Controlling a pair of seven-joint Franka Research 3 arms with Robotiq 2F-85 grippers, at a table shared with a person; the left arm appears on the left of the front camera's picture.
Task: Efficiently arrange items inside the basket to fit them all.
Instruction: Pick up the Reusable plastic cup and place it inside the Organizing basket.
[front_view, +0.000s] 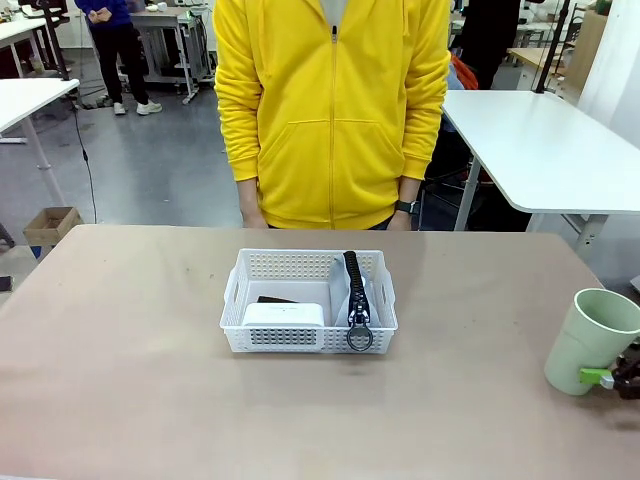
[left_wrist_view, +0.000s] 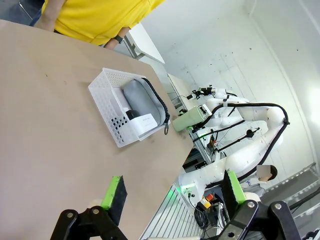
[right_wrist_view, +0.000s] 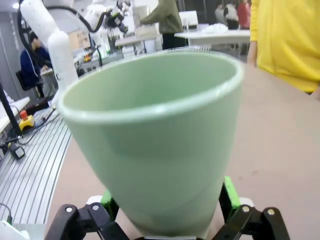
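Basket (front_view: 300, 256) sits mid-table (front_view: 120, 350), bare tabletop all round, holding pouch (front_view: 373, 294), white box (front_view: 284, 314) and a half-hidden dark item (front_view: 277, 299). Cup (front_view: 590, 340) stands near the table's right edge, its base between the right gripper's (right_wrist_view: 166, 197) spread jaws. Left gripper (left_wrist_view: 172, 192) hovers with jaws spread, empty.

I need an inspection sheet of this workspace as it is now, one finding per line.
surface: tan table, no spill seen.
job's things: basket mid-table holds white box, black stapler behind it, grey pouch at right; green cup outside it, near table's right edge.
clutter: nothing seen.
claws: left claw open, empty, above table; right claw open around cup's base.
cables: black cable hanging at far left.
surroundings: person in yellow jacket at far side; white tables behind.
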